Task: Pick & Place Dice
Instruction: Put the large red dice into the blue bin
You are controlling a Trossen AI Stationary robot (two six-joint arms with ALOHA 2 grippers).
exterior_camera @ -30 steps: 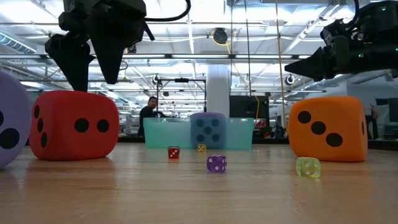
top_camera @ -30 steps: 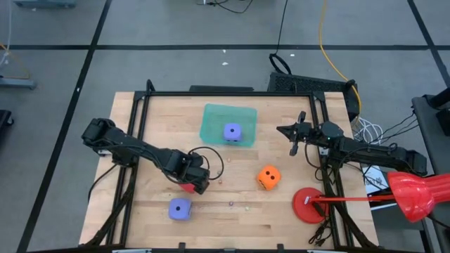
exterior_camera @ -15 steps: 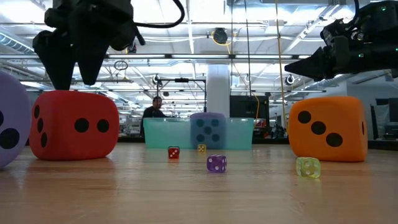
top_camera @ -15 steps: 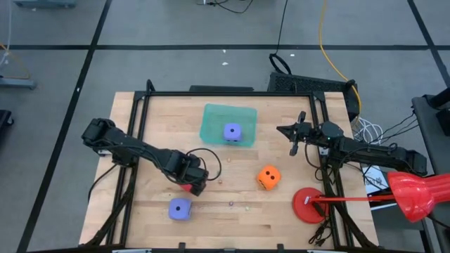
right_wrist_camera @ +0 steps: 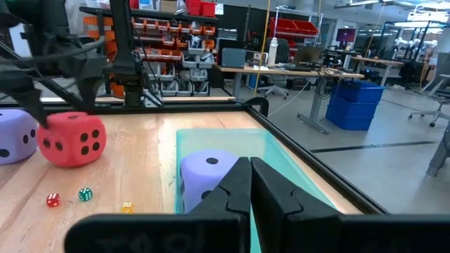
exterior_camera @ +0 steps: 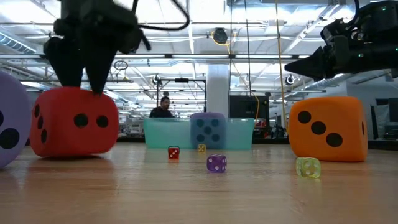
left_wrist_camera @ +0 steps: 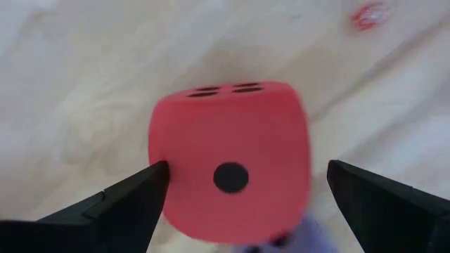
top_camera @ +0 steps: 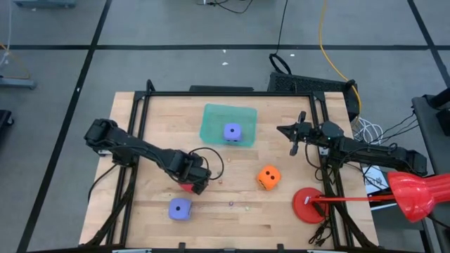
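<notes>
We see the red die (left_wrist_camera: 230,172) near the table's (top_camera: 281,218) front edge, left of centre, one pip toward the left wrist camera and four on the face above it. The left gripper (left_wrist_camera: 246,200) is right over it, jaws wide apart, one finger (left_wrist_camera: 126,204) touching the die's side, the other standing clear of it; nothing is clamped. In the low view the fingertips (exterior_camera: 99,84) touch the red die's top and the die sits slightly tilted on the wood.

One purple-blue die (top_camera: 180,208) lies just in front of the red one, close to the front edge. The orange die (top_camera: 268,177) sits right of centre, three pips showing in the low view. The second purple-blue die (top_camera: 233,132) is inside the teal tray (top_camera: 214,116) toward the back edge, centre.

The right gripper (right_wrist_camera: 247,184) hovers above the table's right edge toward the back, jaws together, holding nothing, pointed at the tray.

A few tiny dice (exterior_camera: 216,163) lie scattered on the wood near the front-centre. A red round disc (top_camera: 308,205) sits at the front right corner. A person (exterior_camera: 163,107) shows in the room behind the table.
</notes>
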